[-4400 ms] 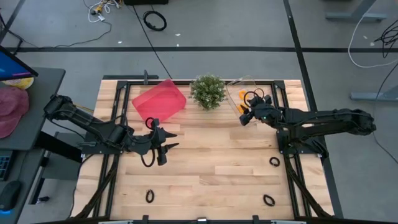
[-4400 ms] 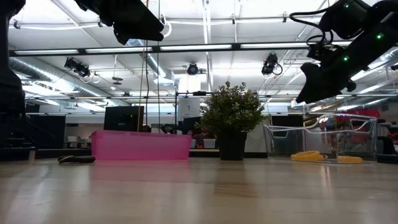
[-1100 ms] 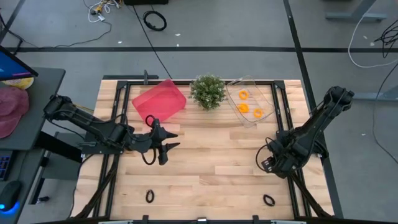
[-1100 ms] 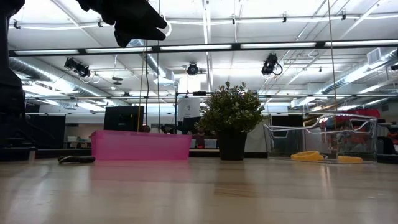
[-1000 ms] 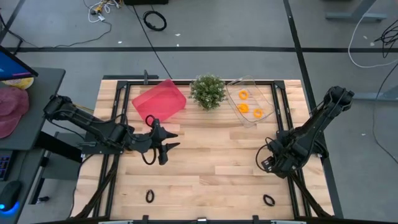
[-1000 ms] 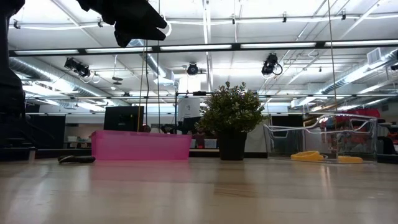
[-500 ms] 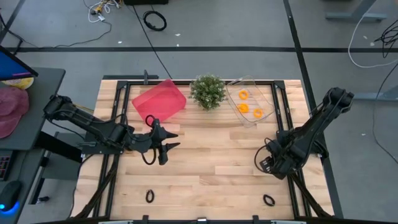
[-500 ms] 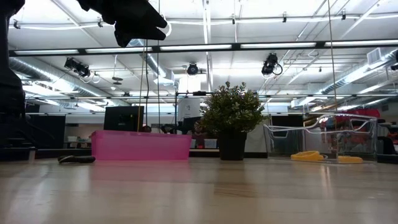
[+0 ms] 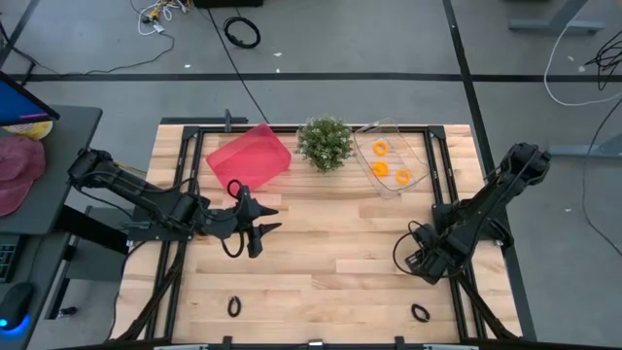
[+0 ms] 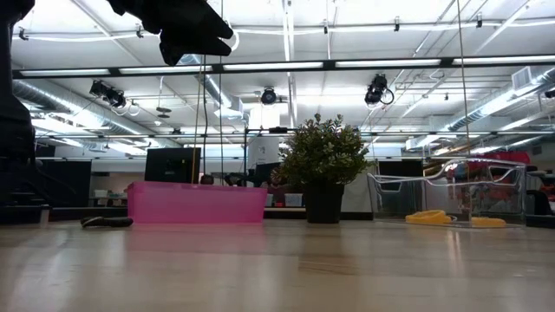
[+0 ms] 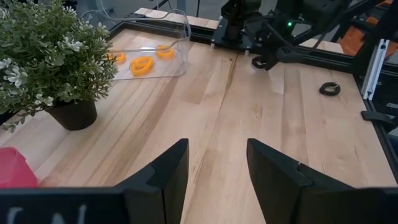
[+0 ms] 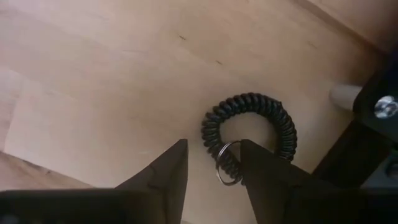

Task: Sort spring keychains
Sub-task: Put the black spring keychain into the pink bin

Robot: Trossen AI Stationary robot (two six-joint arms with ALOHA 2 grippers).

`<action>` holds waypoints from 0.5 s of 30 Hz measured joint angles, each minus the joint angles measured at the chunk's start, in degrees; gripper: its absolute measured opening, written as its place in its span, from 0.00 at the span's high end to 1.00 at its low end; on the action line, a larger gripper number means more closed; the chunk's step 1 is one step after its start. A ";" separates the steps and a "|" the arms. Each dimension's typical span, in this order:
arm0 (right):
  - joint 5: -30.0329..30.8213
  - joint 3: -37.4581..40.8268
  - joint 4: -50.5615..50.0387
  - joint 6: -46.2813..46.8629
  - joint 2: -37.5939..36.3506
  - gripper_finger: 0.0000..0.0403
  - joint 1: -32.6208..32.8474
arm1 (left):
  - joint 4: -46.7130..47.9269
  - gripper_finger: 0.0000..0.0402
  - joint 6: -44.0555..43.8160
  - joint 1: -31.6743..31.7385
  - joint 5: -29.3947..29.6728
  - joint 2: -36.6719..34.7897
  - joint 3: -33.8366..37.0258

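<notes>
Near the table's right edge, a black spring keychain (image 12: 250, 135), a tight coil with a small metal ring, lies on the wood directly under the parted right gripper (image 12: 211, 163).

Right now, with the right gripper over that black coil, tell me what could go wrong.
The right gripper, open, sits off-centre over the black coil, so closing may catch only its metal ring and let it slip. The coil lies close to the dark frame, which a finger could strike.
</notes>
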State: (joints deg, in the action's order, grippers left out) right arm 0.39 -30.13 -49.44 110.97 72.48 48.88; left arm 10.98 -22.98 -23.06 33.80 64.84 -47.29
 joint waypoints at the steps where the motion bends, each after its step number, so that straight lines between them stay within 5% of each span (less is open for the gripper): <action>1: -0.03 0.00 0.04 -0.42 0.01 0.64 -0.39 | 0.00 0.59 0.00 0.01 0.00 0.00 0.00; 15: -0.21 0.00 2.91 -10.16 -0.08 0.97 -6.08 | 0.00 0.59 -0.03 -0.01 -0.02 0.00 0.00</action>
State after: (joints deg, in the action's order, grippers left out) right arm 0.18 -30.13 -46.53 100.81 72.40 42.80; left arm 10.98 -23.01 -23.07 33.78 64.84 -47.29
